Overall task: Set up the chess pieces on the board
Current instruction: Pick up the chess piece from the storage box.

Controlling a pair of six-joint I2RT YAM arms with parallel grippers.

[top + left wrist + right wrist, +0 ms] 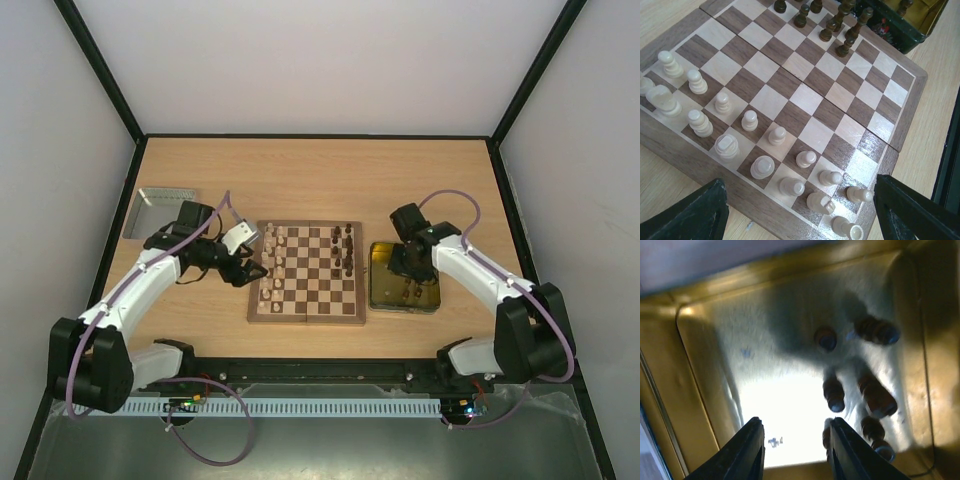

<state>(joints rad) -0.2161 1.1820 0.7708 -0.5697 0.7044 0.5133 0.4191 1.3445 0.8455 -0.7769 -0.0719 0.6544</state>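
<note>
**Top view.** Nearest us, the arm bases [165, 362] flank the near table edge. The board [306, 318] lies flat between the arms, its fold seam running away from us. Pale pieces [270, 262] stand along its left side and dark pieces [345, 248] along its right. The left gripper [250, 270] hovers just beside the board's left frame. The right gripper [405, 262] hangs over the yellow tray [374, 292], which sits just beside the right frame. A silver tray [160, 212] lies far left.

**Left wrist view.** The left gripper [800, 200] is spread wide and empty above two ranks of upright pale pieces [750, 120]. One at the near corner may be tipped over; we cannot tell. Dark pieces [842, 30] only partly fill the opposite side.

**Right wrist view.** The right gripper [796, 450] is moderately parted and holds nothing, low inside the yellow tray [700, 405]. Several dark pieces [833, 395] are here, mostly standing upright. The central one has its long axis pointing up from the tray floor.

We judge the step in hand to be fetching a dark piece. The next move calls for centring the jaws across one piece's narrow body, closing, then lifting it upright to its square.
</note>
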